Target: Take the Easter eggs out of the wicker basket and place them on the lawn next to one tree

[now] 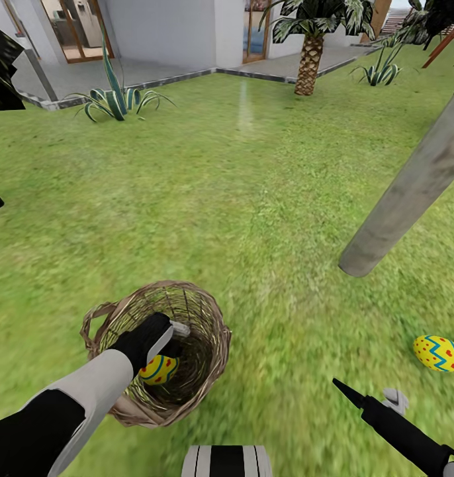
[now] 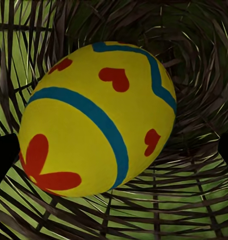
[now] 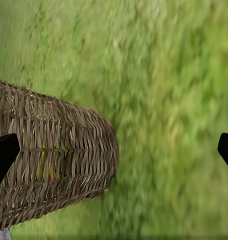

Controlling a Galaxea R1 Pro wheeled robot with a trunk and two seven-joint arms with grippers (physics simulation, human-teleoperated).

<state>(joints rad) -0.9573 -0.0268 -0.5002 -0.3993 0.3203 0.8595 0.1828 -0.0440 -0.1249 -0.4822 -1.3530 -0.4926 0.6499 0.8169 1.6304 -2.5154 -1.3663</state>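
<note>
The lawn (image 1: 240,199) is stretching from the paving at the house to the robot. A grey trunk (image 1: 412,192) is leaning across the right side, its foot meeting the grass. The basket (image 1: 210,358) is standing upright on the lawn at lower left; in the right wrist view its woven wall (image 3: 54,160) is lying beside bare grass. The left tool (image 1: 166,339) is reaching down inside the basket, with a yellow egg (image 1: 158,370) just beside it; in the left wrist view that egg (image 2: 96,120) is sitting between the two dark finger edges, and contact cannot be told. A second egg (image 1: 439,353) is lying on the grass near the trunk. The right tool (image 1: 366,394) is hovering over grass, released.
</note>
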